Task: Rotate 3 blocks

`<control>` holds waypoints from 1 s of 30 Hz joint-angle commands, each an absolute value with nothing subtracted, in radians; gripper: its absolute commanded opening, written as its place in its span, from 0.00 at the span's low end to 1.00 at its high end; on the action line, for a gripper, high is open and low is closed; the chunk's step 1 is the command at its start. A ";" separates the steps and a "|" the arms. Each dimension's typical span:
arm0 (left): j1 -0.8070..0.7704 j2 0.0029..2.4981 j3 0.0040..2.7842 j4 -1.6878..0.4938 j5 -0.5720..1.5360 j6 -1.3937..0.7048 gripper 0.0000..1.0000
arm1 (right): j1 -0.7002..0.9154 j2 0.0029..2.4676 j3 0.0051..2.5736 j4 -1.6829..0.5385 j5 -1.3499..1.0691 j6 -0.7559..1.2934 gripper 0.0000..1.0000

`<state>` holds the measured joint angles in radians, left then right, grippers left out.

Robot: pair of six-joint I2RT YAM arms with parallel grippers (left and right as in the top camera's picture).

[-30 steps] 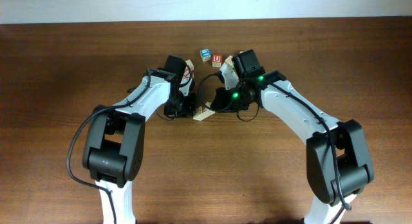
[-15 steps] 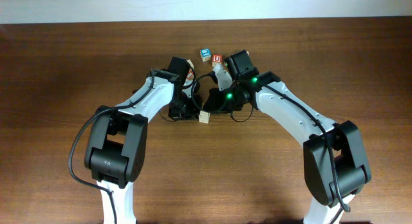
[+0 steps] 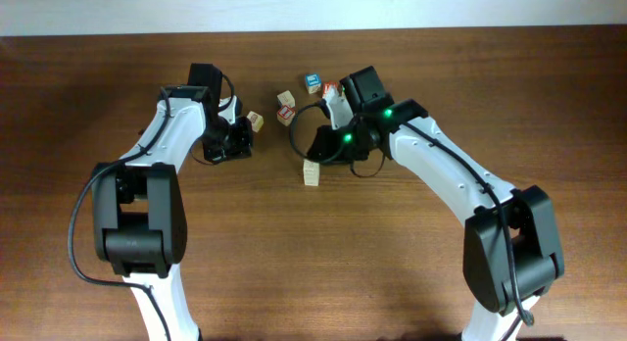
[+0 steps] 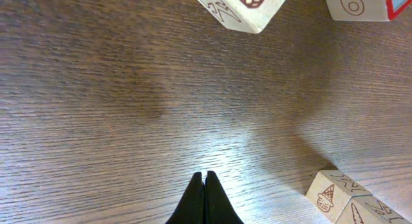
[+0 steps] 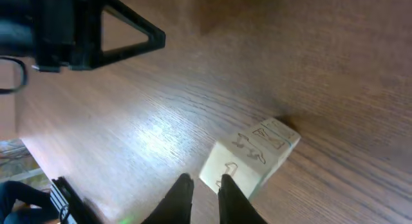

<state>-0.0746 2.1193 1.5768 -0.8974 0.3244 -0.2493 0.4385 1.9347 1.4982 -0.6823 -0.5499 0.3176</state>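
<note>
While the left gripper [image 4: 205, 185] sits clenched and empty, the right gripper [image 5: 202, 185], barely parted, is higher than the block [image 5: 252, 158] lying just ahead; widen, straddle its flat sides, then turn.

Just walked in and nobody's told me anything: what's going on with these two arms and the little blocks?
A two-armed robot is working at a table. The right gripper is raised, right behind a pale letter block, jaws slightly parted with nothing between them. The left gripper is empty, jaws shut, over bare wood beside a second block.
</note>
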 commanded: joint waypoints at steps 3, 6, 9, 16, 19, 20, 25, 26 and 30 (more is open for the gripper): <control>-0.072 2.046 1.771 -1.086 0.207 -0.213 0.00 | 0.426 1.839 1.755 -0.887 -0.511 0.213 0.40; -0.072 1.835 1.865 -1.177 0.173 -0.180 0.00 | 0.384 1.728 1.938 -1.102 -0.359 0.160 0.65; -0.072 1.570 1.865 -1.204 0.080 -0.181 0.04 | 0.337 1.551 1.997 -1.239 -0.193 0.161 0.98; -0.072 1.393 1.865 -1.330 0.081 -0.181 0.99 | 0.306 1.187 1.998 -1.468 0.012 0.161 0.98; -0.072 1.393 1.865 -1.330 0.081 -0.181 0.99 | 0.306 1.144 1.998 -1.470 0.012 0.161 0.98; -0.072 1.393 1.865 -1.330 0.081 -0.181 0.99 | 0.306 1.145 1.997 -1.470 0.012 0.161 0.98; -0.072 1.393 1.865 -1.330 0.081 -0.181 0.99 | 0.224 1.103 1.912 -1.369 0.065 0.115 0.98; -0.072 1.393 1.865 -1.330 0.081 -0.181 0.99 | 0.195 1.050 1.812 -1.268 0.065 0.107 0.98; -0.072 1.393 1.865 -1.330 0.081 -0.181 0.99 | 0.101 0.646 1.073 -0.644 0.061 0.075 0.98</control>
